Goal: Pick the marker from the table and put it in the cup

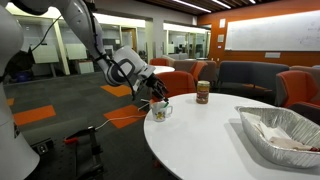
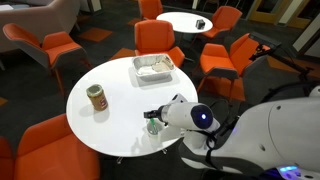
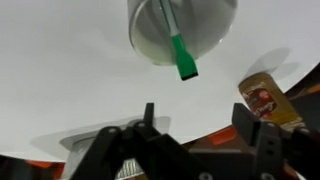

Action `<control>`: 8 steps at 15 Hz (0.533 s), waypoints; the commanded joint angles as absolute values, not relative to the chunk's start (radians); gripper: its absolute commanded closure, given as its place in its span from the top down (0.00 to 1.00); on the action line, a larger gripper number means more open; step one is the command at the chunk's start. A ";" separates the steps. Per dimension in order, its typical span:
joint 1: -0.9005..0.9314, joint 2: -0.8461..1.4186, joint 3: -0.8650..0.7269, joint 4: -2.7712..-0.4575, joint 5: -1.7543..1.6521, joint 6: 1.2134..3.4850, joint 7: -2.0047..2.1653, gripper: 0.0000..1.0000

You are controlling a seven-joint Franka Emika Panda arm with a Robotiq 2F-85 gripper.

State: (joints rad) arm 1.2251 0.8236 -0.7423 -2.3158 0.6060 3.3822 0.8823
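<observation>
Wrist view, marker (image 3: 183, 58) standing tilted in cup (image 3: 215, 35)

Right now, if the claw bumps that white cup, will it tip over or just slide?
Probably slide: the cup looks squat and wide-mouthed, standing upright on the smooth white table. The marker leaning over its rim looks thin and light, so it should hardly unbalance it, though it may rattle.

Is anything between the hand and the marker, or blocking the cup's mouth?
Nothing visible does. The marker already leans in the cup, green end over its rim, the open hand apart from it. The jar stands aside.
</observation>
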 commanded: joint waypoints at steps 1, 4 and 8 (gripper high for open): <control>1.115 0.619 -0.726 -2.337 0.541 3.227 0.822 1.00; 1.016 0.498 -0.736 -2.320 0.502 3.067 0.758 1.00; 0.881 0.372 -0.701 -2.285 0.495 2.848 0.614 1.00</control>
State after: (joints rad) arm 0.9644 0.4734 -0.7525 -2.2916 0.5081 2.9904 0.7086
